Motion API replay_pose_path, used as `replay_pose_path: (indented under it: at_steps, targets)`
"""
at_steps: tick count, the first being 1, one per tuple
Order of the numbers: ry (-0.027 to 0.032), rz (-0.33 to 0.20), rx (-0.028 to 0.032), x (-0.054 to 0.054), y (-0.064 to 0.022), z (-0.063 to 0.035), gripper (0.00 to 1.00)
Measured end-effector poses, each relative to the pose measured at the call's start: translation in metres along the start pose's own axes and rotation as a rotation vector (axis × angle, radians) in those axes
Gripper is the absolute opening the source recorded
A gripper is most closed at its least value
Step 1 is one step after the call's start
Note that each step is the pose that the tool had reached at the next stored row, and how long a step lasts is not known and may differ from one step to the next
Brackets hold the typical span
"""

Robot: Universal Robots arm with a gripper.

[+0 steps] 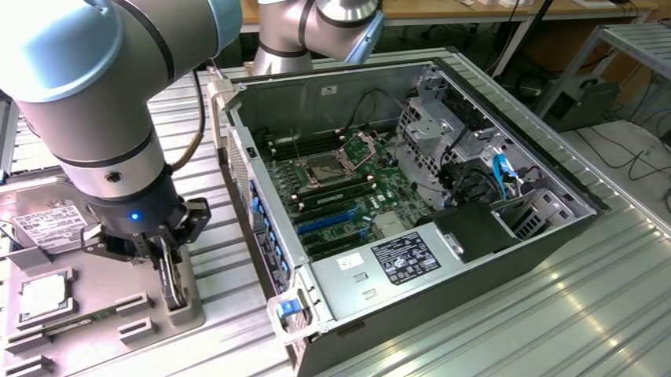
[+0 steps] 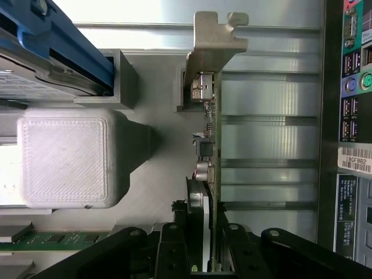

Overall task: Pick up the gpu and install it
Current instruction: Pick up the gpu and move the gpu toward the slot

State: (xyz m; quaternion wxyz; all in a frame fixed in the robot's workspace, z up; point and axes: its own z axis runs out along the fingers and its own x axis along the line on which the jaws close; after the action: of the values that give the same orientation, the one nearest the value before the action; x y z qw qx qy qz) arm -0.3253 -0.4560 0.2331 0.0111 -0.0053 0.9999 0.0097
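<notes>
Clamped between the jaws of the gripper [image 2: 204,251], the gpu [image 2: 214,168] is held on edge in a slot of the grey parts tray [image 1: 105,318]; beyond the tray, an open computer case [image 1: 346,284] is seen, its motherboard [image 1: 346,192] exposed.

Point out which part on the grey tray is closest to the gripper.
The gpu, standing on edge directly under the gripper; the hard drive and processor chip lie flat toward the exterior view's left.
</notes>
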Motion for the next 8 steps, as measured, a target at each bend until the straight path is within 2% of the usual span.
replay_pose_path:
  at_steps: [8]
  targets:
    - [-0.0007, 0.000, -0.0001, 0.000, 0.0003, -0.0153, 0.28]
